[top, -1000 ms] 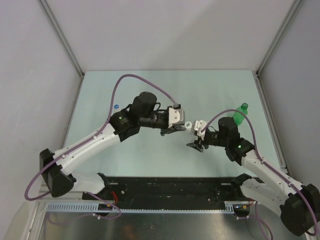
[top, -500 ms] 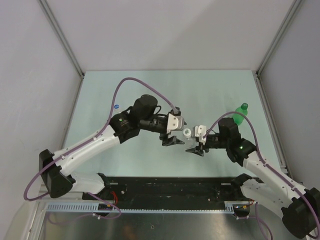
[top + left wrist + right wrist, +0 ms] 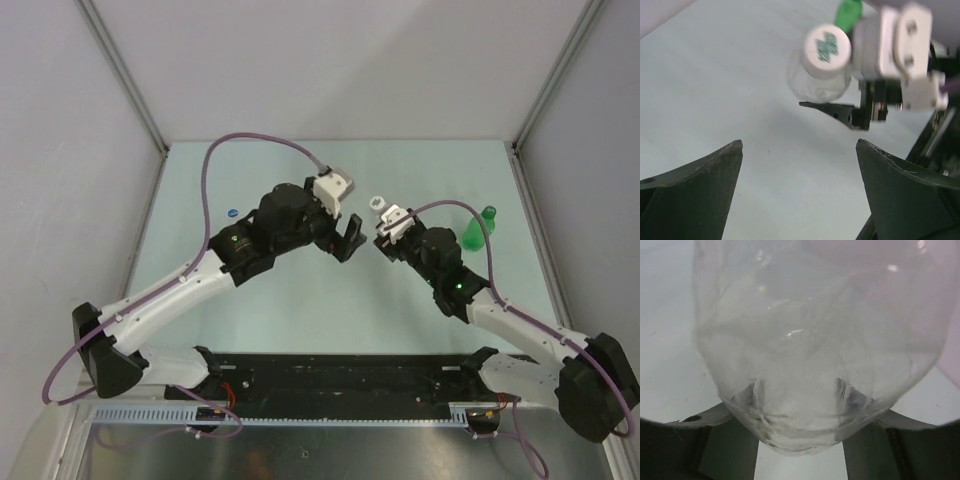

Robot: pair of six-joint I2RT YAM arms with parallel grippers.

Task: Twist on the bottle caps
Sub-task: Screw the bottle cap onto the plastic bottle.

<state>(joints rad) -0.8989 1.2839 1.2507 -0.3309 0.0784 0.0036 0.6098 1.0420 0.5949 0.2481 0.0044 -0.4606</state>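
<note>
The right gripper is clamping the clear bottle around its body, with one dark finger pressing in on each side of the see-through wall. From that grip the clear bottle is running its long axis up and away from the jaws. Its neck is tilting toward the left arm, so the white cap sitting on the mouth is facing the left wrist camera almost square on, with its green mark showing. In the top view the white cap is showing just beyond the right gripper, toward the far side of the table. The left gripper is hanging released, its two fingers spread wide and gripping nothing, near the white cap but apart from it. Off to the right of the right gripper, the green bottle is standing on the table, apparently upright, its long axis vertical and its green cap pointing up.
</note>
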